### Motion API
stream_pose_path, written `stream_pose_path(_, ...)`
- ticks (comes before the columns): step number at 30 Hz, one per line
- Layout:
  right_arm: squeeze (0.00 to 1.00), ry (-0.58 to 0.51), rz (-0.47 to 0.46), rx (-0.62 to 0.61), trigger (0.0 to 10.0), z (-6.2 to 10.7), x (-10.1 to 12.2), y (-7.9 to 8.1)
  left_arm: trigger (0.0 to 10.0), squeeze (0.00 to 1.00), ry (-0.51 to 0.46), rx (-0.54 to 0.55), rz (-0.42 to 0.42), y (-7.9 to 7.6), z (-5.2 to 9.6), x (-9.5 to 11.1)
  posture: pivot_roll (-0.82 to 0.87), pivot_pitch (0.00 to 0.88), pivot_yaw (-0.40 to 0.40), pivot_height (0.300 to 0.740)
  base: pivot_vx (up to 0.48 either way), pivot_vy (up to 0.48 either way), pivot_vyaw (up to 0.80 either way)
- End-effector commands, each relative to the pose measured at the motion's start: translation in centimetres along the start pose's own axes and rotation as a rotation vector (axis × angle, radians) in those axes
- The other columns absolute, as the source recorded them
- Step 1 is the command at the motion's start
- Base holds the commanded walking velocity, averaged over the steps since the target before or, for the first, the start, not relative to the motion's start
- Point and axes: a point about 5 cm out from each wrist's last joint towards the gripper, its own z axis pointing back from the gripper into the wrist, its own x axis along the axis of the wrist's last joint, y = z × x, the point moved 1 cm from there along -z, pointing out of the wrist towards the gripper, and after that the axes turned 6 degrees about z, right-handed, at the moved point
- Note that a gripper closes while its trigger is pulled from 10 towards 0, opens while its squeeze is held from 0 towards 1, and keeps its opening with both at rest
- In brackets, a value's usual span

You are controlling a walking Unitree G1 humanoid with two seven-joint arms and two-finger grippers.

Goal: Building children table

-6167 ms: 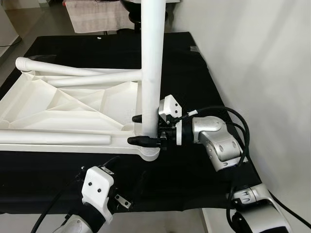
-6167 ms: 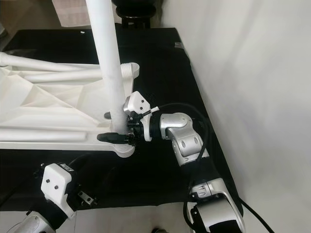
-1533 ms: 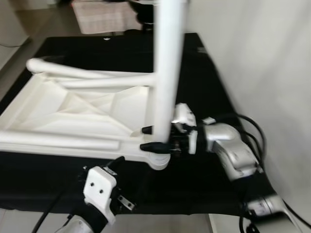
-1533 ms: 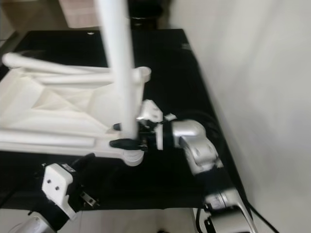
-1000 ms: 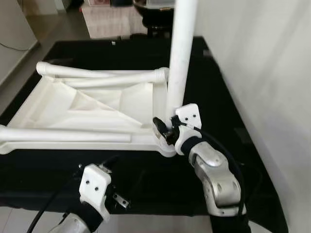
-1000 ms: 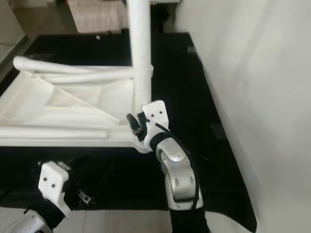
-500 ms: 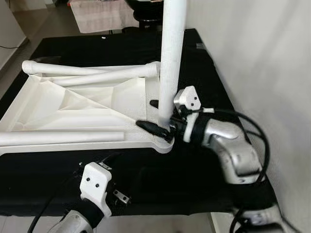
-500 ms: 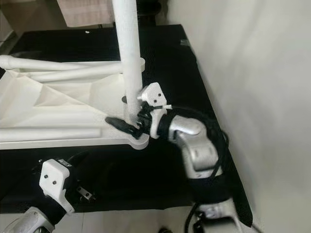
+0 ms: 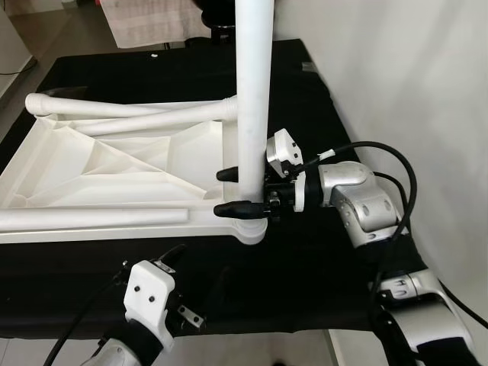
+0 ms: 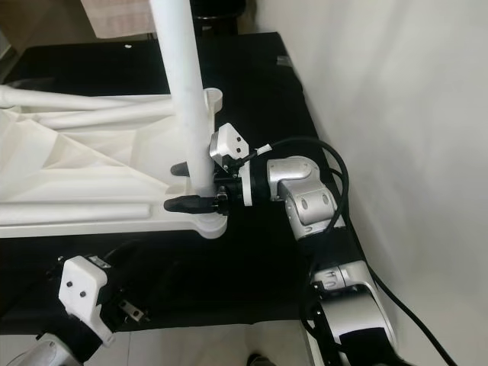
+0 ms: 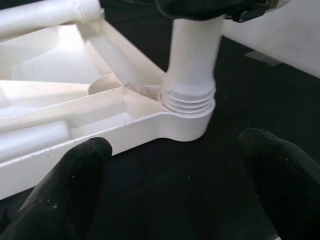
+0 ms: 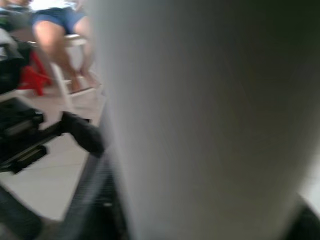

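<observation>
White plastic makes up the upside-down tabletop, which is laid flat on a black cloth with its ribbed underside facing up. One leg is stood upright in the socket at the near right corner; in the left wrist view its threaded end is seen sitting in the socket with several thread rings exposed above the rim, so it is judged to be only partly screwed in. Three more legs are laid loose across the tabletop: one along the near edge and two close together towards the far edge.

The right gripper is held low on the upright leg, just above the socket, with its two black fingers closed around the leg from either side. The left gripper is held low over the near part of the cloth, clear of the tabletop, its fingers spread wide and gripping nothing.

The step in hand appears to be screwing this first leg into its corner. The next move is judged to call for further turning of the leg, kept vertical, until the threads are hidden. A seated person's legs are seen blurred in the right wrist view.
</observation>
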Motion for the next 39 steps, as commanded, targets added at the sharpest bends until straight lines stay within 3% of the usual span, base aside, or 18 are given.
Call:
stream_pose_path(1,0.00,-0.005,-0.019,0.101,0.0,-0.9,-0.7,0.6,10.0,0.00,0.024,-0.014,0.005,-0.4,0.5,0.0,0.06,0.311,0.006,0.740,0.000,0.000,0.00)
stream_pose_path(8,0.00,-0.004,-0.029,0.122,0.0,-0.7,-1.0,0.6,10.0,0.00,0.029,-0.016,0.007,-0.5,0.7,0.1,0.07,0.319,0.013,0.740,0.000,0.000,0.00)
stream_pose_path(14,0.00,0.045,-0.020,-0.088,0.0,0.2,-2.2,1.0,10.0,0.00,0.036,-0.013,0.007,-0.5,0.8,0.0,0.07,0.326,0.011,0.740,0.000,0.000,0.00)
stream_pose_path(16,0.00,0.065,-0.090,-0.308,0.0,0.8,-3.6,2.9,10.0,0.00,0.038,-0.007,0.003,-0.3,0.9,0.1,0.06,0.333,0.014,0.740,0.000,0.000,0.00)
stream_pose_path(17,0.00,0.065,-0.090,-0.308,0.0,0.8,-3.6,2.9,10.0,0.00,0.038,-0.007,0.003,-0.3,0.9,0.1,0.06,0.333,0.014,0.740,0.000,0.000,0.00)
stream_pose_path(18,0.00,0.265,-0.131,-0.644,0.0,1.0,-6.0,5.0,10.0,0.00,0.042,-0.007,-0.003,0.0,1.0,0.2,0.06,0.345,0.019,0.740,0.000,0.000,0.00)
stream_pose_path(19,0.00,0.321,-0.181,-0.869,0.0,1.0,-6.2,6.4,10.0,0.00,0.044,-0.009,-0.005,0.1,1.0,0.2,0.04,0.343,0.023,0.740,0.000,0.000,0.00)
stream_pose_path(20,0.00,0.321,-0.181,-0.869,0.0,1.0,-6.2,6.4,10.0,0.00,0.044,-0.009,-0.005,0.1,1.0,0.2,0.04,0.343,0.023,0.740,0.000,0.000,0.00)
stream_pose_path(21,0.00,0.358,-0.231,-1.036,0.0,1.4,-6.3,7.4,10.0,0.00,0.046,-0.011,-0.006,0.2,1.0,0.2,0.03,0.340,0.026,0.740,0.000,0.000,0.00)
stream_pose_path(25,0.00,0.367,-0.270,-1.121,0.0,1.7,-6.2,8.0,10.0,0.00,0.047,-0.012,-0.006,0.2,1.0,0.2,0.03,0.340,0.026,0.740,0.000,0.000,0.00)
stream_pose_path(26,0.00,0.327,-0.266,-1.072,0.0,0.1,-6.2,7.7,10.0,0.00,0.041,-0.017,-0.004,0.3,0.5,0.1,0.01,0.299,-0.007,0.740,0.000,0.000,0.00)
stream_pose_path(27,0.00,0.327,-0.266,-1.072,0.0,0.1,-6.2,7.7,10.0,0.00,0.041,-0.017,-0.004,0.3,0.5,0.1,0.01,0.299,-0.007,0.740,0.000,0.000,0.00)
stream_pose_path(28,0.00,0.294,-0.253,-1.015,0.0,-1.1,-6.2,7.2,10.0,0.00,0.034,-0.017,-0.003,0.3,0.2,0.0,0.01,0.297,-0.010,0.740,0.000,0.000,0.00)
stream_pose_path(33,0.00,0.259,-0.247,-0.957,0.0,-2.5,-6.1,6.4,10.0,0.00,0.023,-0.007,-0.006,0.3,-0.2,-0.2,0.01,0.280,-0.018,0.740,0.000,0.000,0.00)
stream_pose_path(34,0.00,0.232,-0.239,-0.943,10.0,-2.6,-5.7,5.8,10.0,0.00,0.019,0.003,-0.009,0.5,-0.3,-0.2,0.00,0.275,-0.024,0.740,0.000,0.000,0.00)
stream_pose_path(35,0.96,0.193,-0.237,-0.916,10.0,-3.0,-4.9,5.6,10.0,0.00,0.015,0.009,-0.011,0.5,-0.4,-0.2,0.00,0.268,-0.026,0.740,0.000,0.000,0.00)
stream_pose_path(37,0.96,0.166,-0.236,-0.897,10.0,-3.2,-4.3,5.6,10.0,0.00,0.013,0.012,-0.012,0.6,-0.4,-0.2,0.00,0.268,-0.026,0.740,0.000,0.000,0.00)
stream_pose_path(39,1.00,0.076,-0.120,-0.661,10.0,-4.0,-2.5,5.6,10.0,0.00,0.010,0.011,-0.010,0.6,-0.6,-0.2,0.00,0.260,-0.022,0.740,0.000,0.000,0.00)
